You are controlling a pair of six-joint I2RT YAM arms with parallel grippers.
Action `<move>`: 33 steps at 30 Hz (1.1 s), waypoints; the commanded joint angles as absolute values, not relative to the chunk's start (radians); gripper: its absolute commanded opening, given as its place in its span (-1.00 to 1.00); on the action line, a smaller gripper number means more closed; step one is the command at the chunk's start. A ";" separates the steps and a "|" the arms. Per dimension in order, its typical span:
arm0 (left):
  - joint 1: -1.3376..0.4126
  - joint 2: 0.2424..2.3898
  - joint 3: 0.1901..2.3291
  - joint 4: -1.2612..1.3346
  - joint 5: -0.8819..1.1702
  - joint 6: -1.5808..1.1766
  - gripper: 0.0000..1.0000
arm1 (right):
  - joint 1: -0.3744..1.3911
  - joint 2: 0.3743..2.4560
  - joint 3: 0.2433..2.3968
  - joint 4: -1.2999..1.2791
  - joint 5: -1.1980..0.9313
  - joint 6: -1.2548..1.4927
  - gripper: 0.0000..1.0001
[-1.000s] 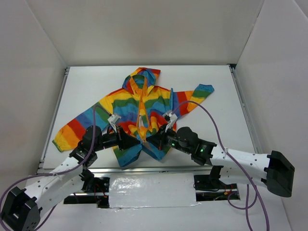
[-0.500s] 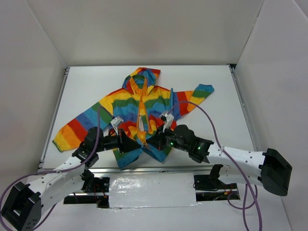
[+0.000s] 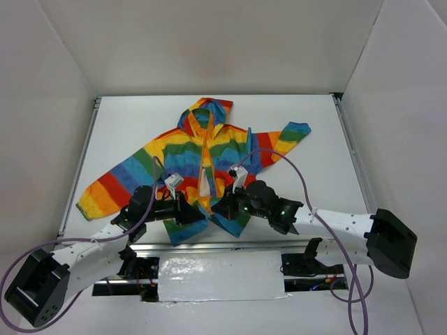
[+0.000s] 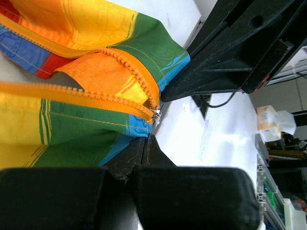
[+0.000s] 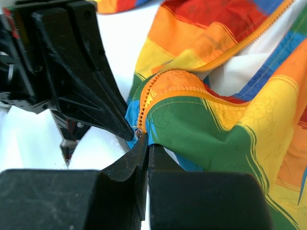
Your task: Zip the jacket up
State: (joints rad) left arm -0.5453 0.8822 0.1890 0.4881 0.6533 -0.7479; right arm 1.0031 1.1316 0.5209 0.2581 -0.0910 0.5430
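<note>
Surface: one white table [image 3: 314, 181], with metal rails along its sides and a strip of silver tape [image 3: 220, 276] on the near edge between the arm bases. Room: plain white walls [image 3: 209, 42] closed in the table at the back and on both sides. Item: one striped jacket [image 3: 188, 150] in red, orange, yellow, green and blue, lying front-up in the middle of the table. Its hood [image 3: 209, 110] pointed to the back wall, and one sleeve was spread out toward each side. The orange zipper [image 3: 207, 146] ran down the front and stood open along its visible length, the two rows of teeth meeting only at the metal pull [image 4: 156, 115], which sat at the bottom hem. The hem was bunched at the near edge of the table. Left gripper [image 3: 194, 213]: fingers pressed together with no gap showing, tips at the blue corner of the hem just beside the pull, apparently nipping the cloth there. Right gripper [image 3: 218, 206]: fingers likewise pressed together, tips at the hem on the other side of the zipper, the green and blue cloth coming out from between them. The two sets of tips pointed at each other, nearly touching, with the pull between. Purple cables [image 3: 293, 164] looped above each arm.
</note>
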 commanded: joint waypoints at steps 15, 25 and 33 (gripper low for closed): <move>-0.558 0.986 0.192 0.540 0.621 -0.687 -1.00 | 0.985 1.249 0.558 0.324 -0.117 0.583 -0.65; -0.558 1.035 0.190 0.598 0.657 -0.703 -1.00 | 0.982 1.229 0.569 0.299 -0.110 0.584 -0.33; -0.558 1.055 0.186 0.621 0.669 -0.707 -1.00 | 0.979 1.195 0.598 0.253 -0.072 0.577 0.09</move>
